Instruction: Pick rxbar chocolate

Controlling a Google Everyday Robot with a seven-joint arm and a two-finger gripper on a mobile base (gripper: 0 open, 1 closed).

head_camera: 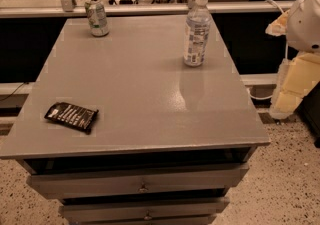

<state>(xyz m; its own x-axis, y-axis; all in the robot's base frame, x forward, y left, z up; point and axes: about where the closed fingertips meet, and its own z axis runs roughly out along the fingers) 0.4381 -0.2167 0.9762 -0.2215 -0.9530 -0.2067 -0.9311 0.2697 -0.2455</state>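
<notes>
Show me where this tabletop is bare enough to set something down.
The widest bare patch is the grey tabletop's centre and front right, bordered by the black flat snack-bar wrapper at front left and the clear plastic water bottle at the back. Bare too between the bottle and the green-and-white can. Nothing is crowded. The gripper hangs beyond the right edge.

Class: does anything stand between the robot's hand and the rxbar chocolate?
Nothing visible does. The hand hangs right of the table; the rxbar chocolate lies front left; bottle and can stand farther back, off that line.
</notes>
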